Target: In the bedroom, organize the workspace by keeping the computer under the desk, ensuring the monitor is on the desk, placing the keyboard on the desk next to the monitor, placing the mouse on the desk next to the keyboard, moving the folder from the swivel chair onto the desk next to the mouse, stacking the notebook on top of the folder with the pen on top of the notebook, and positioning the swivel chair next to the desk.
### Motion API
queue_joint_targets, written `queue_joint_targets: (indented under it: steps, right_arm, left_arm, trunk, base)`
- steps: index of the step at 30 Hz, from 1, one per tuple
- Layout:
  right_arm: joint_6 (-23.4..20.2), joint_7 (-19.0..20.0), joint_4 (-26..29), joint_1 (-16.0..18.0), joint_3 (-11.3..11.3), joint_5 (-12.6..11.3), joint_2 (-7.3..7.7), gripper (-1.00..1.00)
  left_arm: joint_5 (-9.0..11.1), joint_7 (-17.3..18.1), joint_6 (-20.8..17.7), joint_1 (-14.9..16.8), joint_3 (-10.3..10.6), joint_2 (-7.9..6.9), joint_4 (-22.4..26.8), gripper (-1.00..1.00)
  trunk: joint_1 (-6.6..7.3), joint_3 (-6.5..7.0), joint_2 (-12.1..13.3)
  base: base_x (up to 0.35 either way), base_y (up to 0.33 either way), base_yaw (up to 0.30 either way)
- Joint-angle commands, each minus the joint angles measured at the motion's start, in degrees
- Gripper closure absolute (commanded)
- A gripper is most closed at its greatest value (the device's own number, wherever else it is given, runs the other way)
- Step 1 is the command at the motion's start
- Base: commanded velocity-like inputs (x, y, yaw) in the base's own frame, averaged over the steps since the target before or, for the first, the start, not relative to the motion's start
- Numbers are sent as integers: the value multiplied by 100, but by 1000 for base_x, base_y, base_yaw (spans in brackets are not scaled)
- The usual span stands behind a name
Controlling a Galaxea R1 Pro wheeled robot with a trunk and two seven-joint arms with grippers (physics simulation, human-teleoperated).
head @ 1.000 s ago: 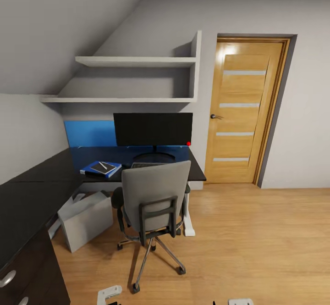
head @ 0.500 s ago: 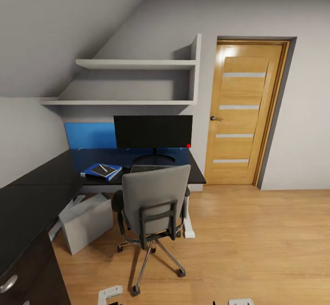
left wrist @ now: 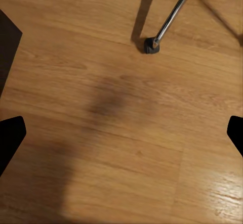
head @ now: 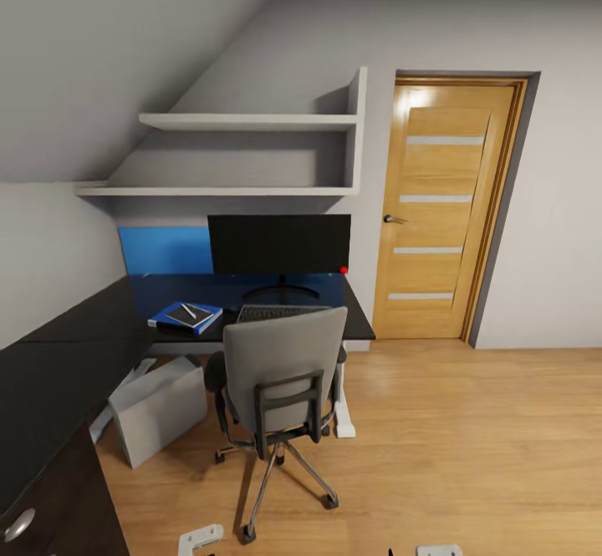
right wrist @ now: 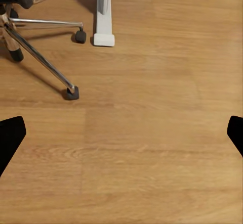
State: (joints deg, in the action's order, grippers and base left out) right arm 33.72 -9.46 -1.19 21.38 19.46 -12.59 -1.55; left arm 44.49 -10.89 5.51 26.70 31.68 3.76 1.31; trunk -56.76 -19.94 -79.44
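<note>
Seen from the head camera: black L-shaped desk [head: 75, 334] in a corner beneath a sloped ceiling. On it, upright at the back, the monitor [head: 279, 244], screen dark, red dot at its lower right corner, round base partly hidden. Just in front of the base, the keyboard [head: 269, 313], near edge cut off by the chair back. No telling where the mouse lies. To the left of the keyboard, close by, the blue folder [head: 186, 318] flat on the desk, the dark notebook [head: 186, 314] stacked on it, the whitish pen [head: 190, 311] lying across the notebook.

In front of the desk, the swivel chair [head: 283, 372], grey back toward the camera, seat hidden, chrome legs spread on the wood floor [head: 468, 447]. Under the desk at left, the light grey computer [head: 159, 407], tilted, upper part in view below the desk edge.

Behind: blue wall panel [head: 165, 250], two white shelves [head: 242, 121], wooden door [head: 443, 205] shut.

Left end effector [left wrist: 121, 133] with dark fingertips far apart at the frame edges, holding nothing, above bare floor and one chair castor. Right end effector [right wrist: 121, 133] likewise wide, holding nothing, above floor near the white desk foot [right wrist: 104, 11].
</note>
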Motion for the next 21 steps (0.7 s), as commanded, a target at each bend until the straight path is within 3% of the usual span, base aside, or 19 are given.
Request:
queue_joint_targets:
  steps: [1, 21]
  right_arm:
    - [21, -20, -13, 6, 50, -35, -3, -100]
    - [21, -20, -13, 6, 50, -37, -3, -100]
  left_arm:
    - [42, -22, 19, -1, 48, 1, 0, -100]
    - [42, -27, 15, -16, 39, -22, 0, -100]
  trunk:
    - [23, 12, 38]
    - [418, 335, 760]
  base:
    - [0, 0, 0]
    - [0, 0, 0]
